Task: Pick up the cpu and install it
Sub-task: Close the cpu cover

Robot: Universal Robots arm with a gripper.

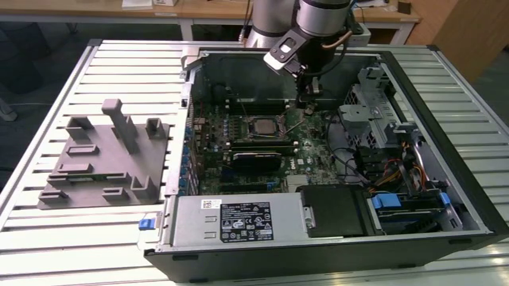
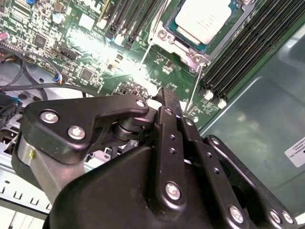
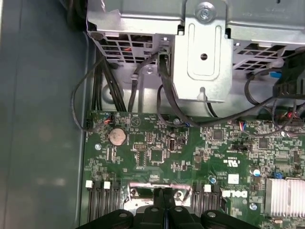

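The cpu (image 1: 265,126) lies flat in the square socket frame (image 1: 280,132) on the green motherboard inside the open computer case. Its pale silvery top (image 2: 206,19) shows in the second wrist view, with thin metal socket levers (image 2: 193,90) beside it. My gripper (image 1: 307,107) hangs just above the board, a little to the exterior view's right of the socket and apart from the cpu. Its black fingers (image 2: 167,98) are pressed together with nothing between them; in the first wrist view the gripper (image 3: 164,198) is over a metal edge of the socket frame (image 3: 138,190).
A grey plastic fixture block (image 1: 104,158) with upright posts stands on the slatted table at the exterior view's left. Inside the case are a power supply (image 1: 238,220), a metal drive cage (image 3: 205,52) with black cables (image 3: 119,90), and memory slots (image 2: 252,47).
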